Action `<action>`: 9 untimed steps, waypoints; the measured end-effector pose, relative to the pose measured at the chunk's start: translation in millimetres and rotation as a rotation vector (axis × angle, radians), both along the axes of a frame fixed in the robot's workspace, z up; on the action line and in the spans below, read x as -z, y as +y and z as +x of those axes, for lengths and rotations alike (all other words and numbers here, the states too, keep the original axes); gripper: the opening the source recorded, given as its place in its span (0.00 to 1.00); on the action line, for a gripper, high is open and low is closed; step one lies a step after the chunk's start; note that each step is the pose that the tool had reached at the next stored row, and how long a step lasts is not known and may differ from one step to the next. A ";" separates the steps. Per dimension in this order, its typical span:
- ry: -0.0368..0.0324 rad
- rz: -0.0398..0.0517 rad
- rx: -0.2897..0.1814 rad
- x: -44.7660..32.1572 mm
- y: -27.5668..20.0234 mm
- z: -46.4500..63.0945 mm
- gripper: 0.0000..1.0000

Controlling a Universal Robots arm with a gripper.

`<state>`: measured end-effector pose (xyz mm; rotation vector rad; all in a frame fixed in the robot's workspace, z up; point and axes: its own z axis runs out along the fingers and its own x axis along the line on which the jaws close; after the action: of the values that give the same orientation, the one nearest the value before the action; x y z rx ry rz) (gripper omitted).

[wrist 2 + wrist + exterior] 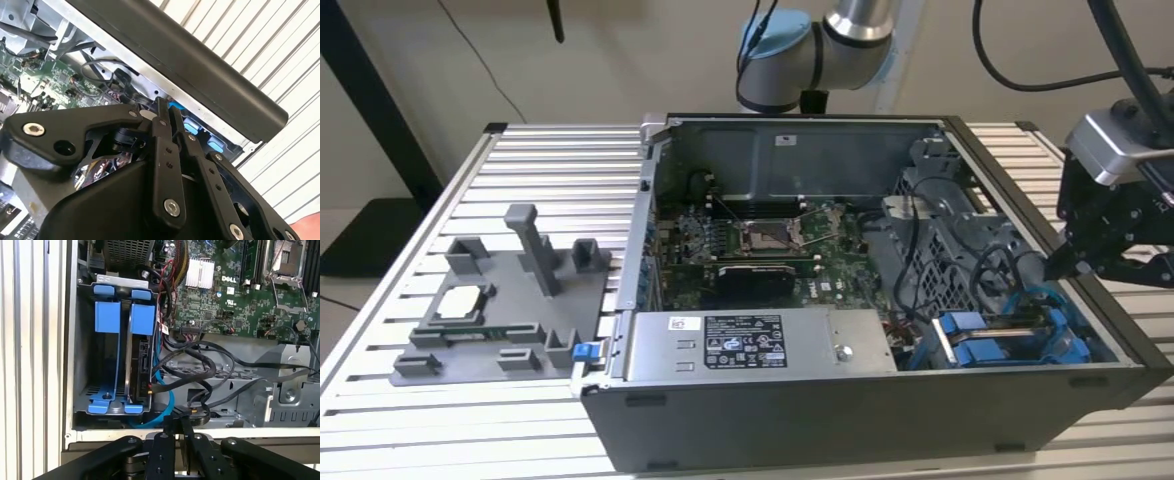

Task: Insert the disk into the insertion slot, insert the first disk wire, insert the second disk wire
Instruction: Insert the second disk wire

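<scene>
Starting nearest, we see the gripper [179, 424] with its 2 fingers pressed together, over the computer case [280, 434] rim, near a blue cable [169, 402] and black cables [210, 365]. Beyond them the disk [142, 360] sits edge-on inside the insertion slot [85, 365]; the motherboard [235, 285] lies farthest.

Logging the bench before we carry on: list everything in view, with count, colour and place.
table: one, silver slats, under everything
computer case: one, dark grey, open, on table
motherboard: one, green, inside case
metal box: one, grey, stickered, inside case
insertion slot: one, grey with blue rails, case corner
disk: one, blue-framed, in the slot
cables: several black, one blue, beside slot
fixture tray: one, grey, exterior view's left
arm: one, silver-blue, behind case
gripper: one, black, shut, above case rim near slot
</scene>
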<state>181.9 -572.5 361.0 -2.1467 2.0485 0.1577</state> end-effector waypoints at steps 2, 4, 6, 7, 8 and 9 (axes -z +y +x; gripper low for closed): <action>0.0000 0.0000 0.000 0.0 -0.1 0.0 0.00; 0.0003 0.0001 0.000 0.0 -0.6 0.0 0.00; 0.0007 0.0000 0.000 -0.7 -0.7 0.0 0.00; 0.0012 0.0001 0.000 -1.7 -0.7 -0.1 0.00; 0.0020 0.0002 0.000 -2.7 -0.9 -0.1 0.00; 0.0029 0.0002 0.000 -3.5 -1.1 -0.1 0.00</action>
<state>181.8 -573.6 364.5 -2.1475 2.0501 0.1610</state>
